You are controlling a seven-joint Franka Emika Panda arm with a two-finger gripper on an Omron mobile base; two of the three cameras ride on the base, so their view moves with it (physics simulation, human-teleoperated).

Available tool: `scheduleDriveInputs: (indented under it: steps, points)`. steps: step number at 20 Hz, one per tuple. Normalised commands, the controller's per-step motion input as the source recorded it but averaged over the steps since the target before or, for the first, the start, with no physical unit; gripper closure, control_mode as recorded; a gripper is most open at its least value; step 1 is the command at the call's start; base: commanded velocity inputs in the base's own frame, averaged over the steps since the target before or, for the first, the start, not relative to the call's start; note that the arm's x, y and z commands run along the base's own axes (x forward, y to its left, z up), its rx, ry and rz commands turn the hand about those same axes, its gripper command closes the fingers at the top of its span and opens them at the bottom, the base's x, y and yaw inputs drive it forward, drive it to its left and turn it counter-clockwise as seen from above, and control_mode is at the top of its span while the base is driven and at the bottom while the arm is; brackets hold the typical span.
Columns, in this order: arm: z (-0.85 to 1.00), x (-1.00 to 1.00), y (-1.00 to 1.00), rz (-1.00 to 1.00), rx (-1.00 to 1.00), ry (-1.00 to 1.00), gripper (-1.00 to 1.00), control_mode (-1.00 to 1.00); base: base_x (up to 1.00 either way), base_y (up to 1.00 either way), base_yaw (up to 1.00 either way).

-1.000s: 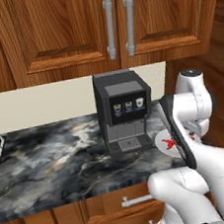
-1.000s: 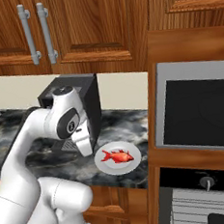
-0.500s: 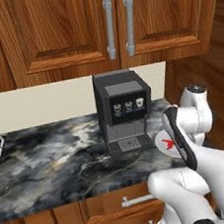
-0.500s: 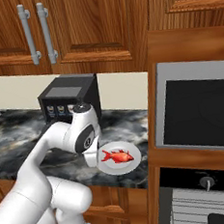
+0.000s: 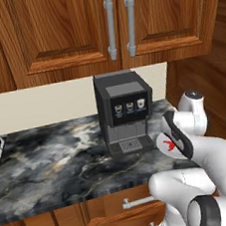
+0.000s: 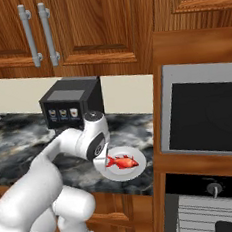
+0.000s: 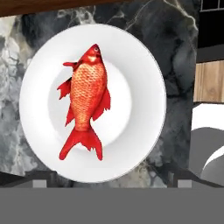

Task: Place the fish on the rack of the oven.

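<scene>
The gripper [image 7: 112, 183] hangs above the white plate [image 7: 144, 131], its two finger tips spread apart with nothing between them. The fish [image 7: 86, 98] lies flat on the plate directly below the gripper, untouched. The plate rests on the marble counter [image 6: 20, 147], beside the oven [image 6: 205, 112].

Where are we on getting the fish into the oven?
Done: nothing visible yet; the fish lies on the white plate on the counter. In hand: the arm reaches over the plate, its camera looking down on the fish. Left: grasp it, carry it to the oven, set it on the rack.
</scene>
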Motion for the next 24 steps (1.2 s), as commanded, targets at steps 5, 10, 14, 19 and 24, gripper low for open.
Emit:
scheduleDriveInputs:
  steps: [5, 10, 14, 19, 24]
  points:
    - [-0.44, 0.26, -0.13, 0.0, 0.0, 0.01, -1.0, -1.0, 0.0, 0.0, 0.0]
    - [-0.41, 0.27, -0.2, 0.0, 0.0, 0.0, -1.0, -1.0, 0.0, 0.0, 0.0]
    - [-0.32, 0.29, 0.0, 0.0, 0.0, 0.0, -1.0, -1.0, 0.0, 0.0, 0.0]
    - [-0.12, 0.34, 0.0, 0.0, 0.0, 0.0, -1.0, -1.0, 0.0, 0.0, 0.0]
    - [-0.31, 0.11, -0.02, 0.0, 0.02, 0.0, -1.0, -1.0, 0.0, 0.0, 0.0]
